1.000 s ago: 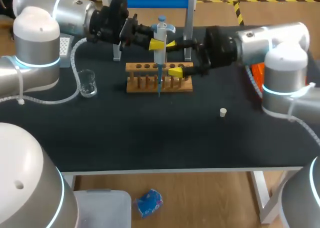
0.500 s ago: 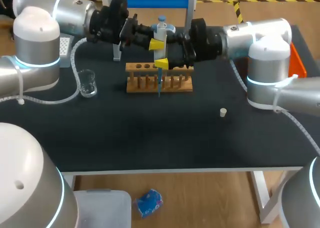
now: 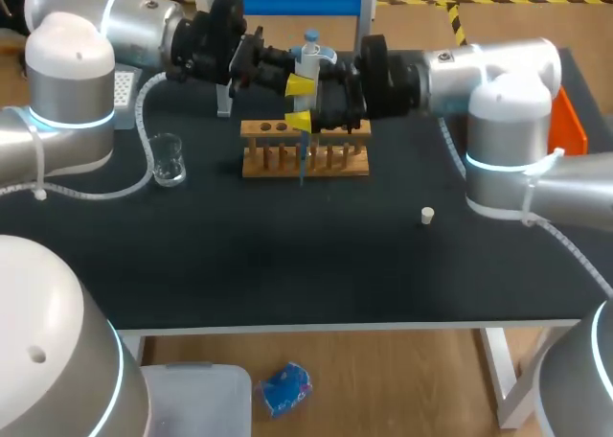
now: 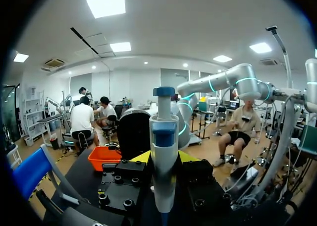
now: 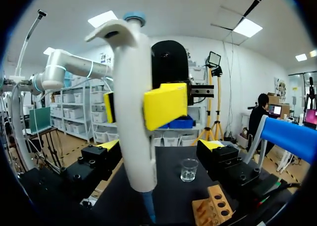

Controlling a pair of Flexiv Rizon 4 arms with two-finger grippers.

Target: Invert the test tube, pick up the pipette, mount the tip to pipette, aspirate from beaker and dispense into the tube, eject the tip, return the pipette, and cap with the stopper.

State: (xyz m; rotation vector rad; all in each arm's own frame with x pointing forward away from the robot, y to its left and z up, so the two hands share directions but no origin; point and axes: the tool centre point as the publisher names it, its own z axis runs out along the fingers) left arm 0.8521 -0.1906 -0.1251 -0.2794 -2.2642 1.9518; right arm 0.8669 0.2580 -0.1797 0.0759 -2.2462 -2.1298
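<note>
The black table bears a wooden rack, a clear beaker well apart from it whose contents I cannot tell, and a stopper. Above the rack the left gripper is clamped on the upright pipette, while the right gripper has its 2 fingers spread either side of it.

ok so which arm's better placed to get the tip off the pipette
Probably right: the left gripper is shut on the pipette, holding it over the rack, while the right gripper sits open around its lower end.
</note>
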